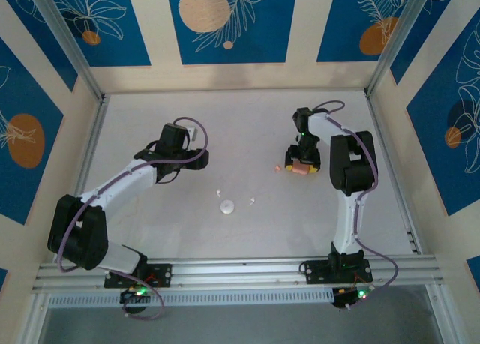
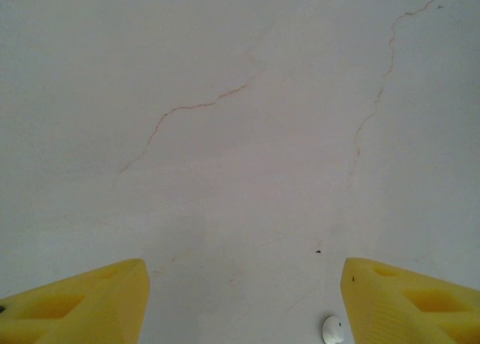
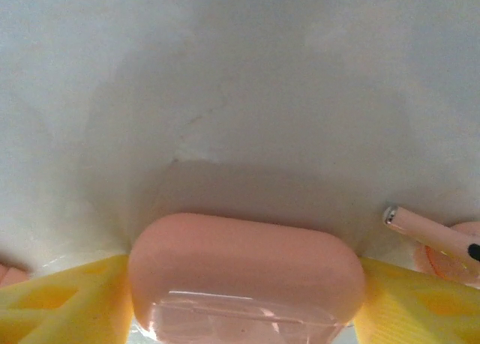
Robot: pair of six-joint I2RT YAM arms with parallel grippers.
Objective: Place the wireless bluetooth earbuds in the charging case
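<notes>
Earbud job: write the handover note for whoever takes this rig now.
Left gripper: open, empty.
Right gripper: still open around the rounded pink plastic charging case, resting on the white table.
Pale pink earbud lies on the table beside that case; two tiny white earbuds flank the round white case mid-table.
Done: no earbud visibly in a case. Left: all three.

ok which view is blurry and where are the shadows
right wrist: the pink case sits soft and out of focus close to the lens, a broad shadow behind it; left wrist: sharp, table cracks crisp; top external: evenly lit
</notes>
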